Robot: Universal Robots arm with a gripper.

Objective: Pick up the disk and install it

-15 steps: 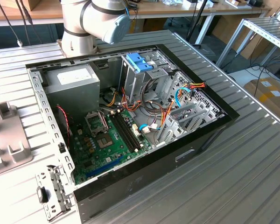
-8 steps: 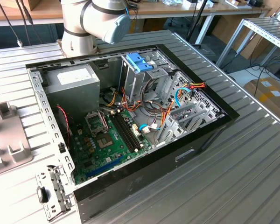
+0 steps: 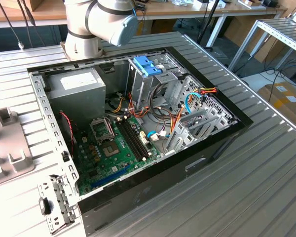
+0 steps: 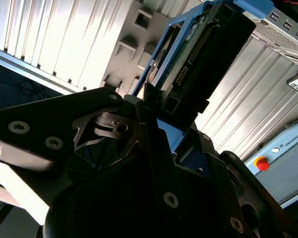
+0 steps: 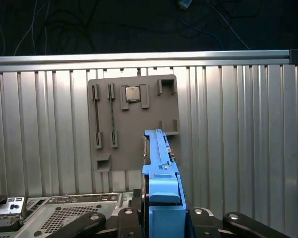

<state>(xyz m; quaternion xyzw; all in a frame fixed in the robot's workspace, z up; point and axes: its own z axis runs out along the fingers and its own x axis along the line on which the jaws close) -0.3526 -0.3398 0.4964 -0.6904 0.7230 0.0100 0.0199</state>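
My gripper [image 5: 161, 214] is shut on the disk [image 5: 160, 163], a dark drive in a bright blue carrier, seen edge-on in the first wrist view with its blue tab nearest the fingers. There the disk hangs above the ribbed metal table, over a grey parts tray [image 5: 119, 124]. In the second wrist view the disk [image 4: 201, 54] sticks out from the gripper [image 4: 156, 116], showing its dark body, connector row and blue frame. In the exterior view the open computer case [image 3: 222, 131] lies on the table, with the metal drive cage [image 3: 145, 86] at its far side.
The case holds a grey power-supply box [image 3: 76, 86], a green motherboard [image 3: 113, 153], loose cables [image 3: 172, 111] and a light-blue latch block [image 3: 148, 64]. The arm's base [image 3: 96, 24] stands behind the case. A red button [image 4: 260, 163] sits on a grey box beside the table.
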